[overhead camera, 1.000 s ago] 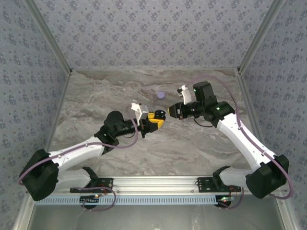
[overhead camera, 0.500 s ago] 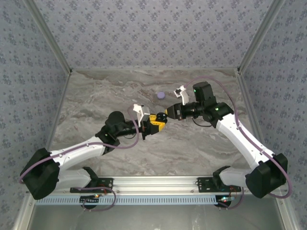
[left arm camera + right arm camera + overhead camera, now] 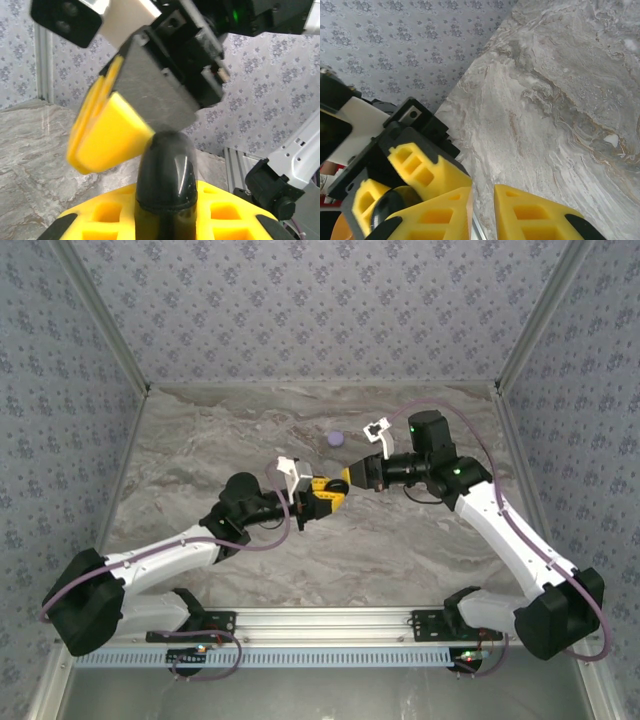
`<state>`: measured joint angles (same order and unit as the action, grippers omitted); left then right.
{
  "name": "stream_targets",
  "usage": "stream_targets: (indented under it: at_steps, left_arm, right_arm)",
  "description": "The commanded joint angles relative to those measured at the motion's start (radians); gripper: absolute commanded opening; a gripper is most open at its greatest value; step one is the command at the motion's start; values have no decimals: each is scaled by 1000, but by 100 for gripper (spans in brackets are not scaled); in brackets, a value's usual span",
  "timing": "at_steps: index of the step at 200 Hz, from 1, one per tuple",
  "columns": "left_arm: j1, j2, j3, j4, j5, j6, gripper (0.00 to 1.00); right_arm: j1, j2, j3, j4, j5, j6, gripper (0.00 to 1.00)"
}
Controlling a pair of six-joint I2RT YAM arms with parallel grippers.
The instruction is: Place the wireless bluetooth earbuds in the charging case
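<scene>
Top view: the left arm (image 3: 170, 555) stretches high and long from the near-left corner to the middle of the marble table (image 3: 200, 440), left gripper (image 3: 328, 491) aimed right. The right arm (image 3: 500, 525) rises to a high elbow, then bends back left, so the right gripper (image 3: 347, 476) meets the other tip to tip. A lavender case (image 3: 336, 438) lies on the marble just behind them.

Left wrist view: the left gripper's yellow fingers (image 3: 225, 192) pinch a black charging case (image 3: 165, 175) held on edge. The right gripper's fingers (image 3: 107, 135) hang slightly apart, their tip beside the case's top; whether an earbud sits between them I cannot tell.

Right wrist view: its own fingers (image 3: 507, 197) stand a slim gap apart, the black case at lower left
</scene>
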<state>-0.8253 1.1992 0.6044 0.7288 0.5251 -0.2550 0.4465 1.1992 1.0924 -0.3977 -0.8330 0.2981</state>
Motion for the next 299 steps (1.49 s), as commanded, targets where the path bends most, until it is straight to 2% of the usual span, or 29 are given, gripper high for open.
stream_targets:
  at_steps: [1,21,60,87,122,160,179,299]
  left_arm:
    - [-4,9,17,0,-48,-15,6]
    - [-3,7,22,-29,-83,-15,6]
    - [-2,25,72,-203,-268,-30,7]
    - [3,66,121,-308,-354,-73,8]
    - [54,163,209,-446,-370,-229,11]
    - [157,339,365,-660,-238,-407,12]
    - [181,427,432,-706,-178,-427,12]
    - [212,792,720,-791,-108,-439,11]
  right_arm:
    - [6,-24,-8,1,-45,-11,20]
    - [4,-25,-5,-28,20,-13,20]
    - [-4,-23,23,-165,388,-10,22]
    - [-33,-30,0,-189,514,21,24]
    - [-56,-41,-26,-199,532,22,25]
    - [-73,-59,-50,-199,526,29,26]
    - [-79,-70,-62,-198,519,35,26]
    - [-88,-97,-119,-199,493,56,28]
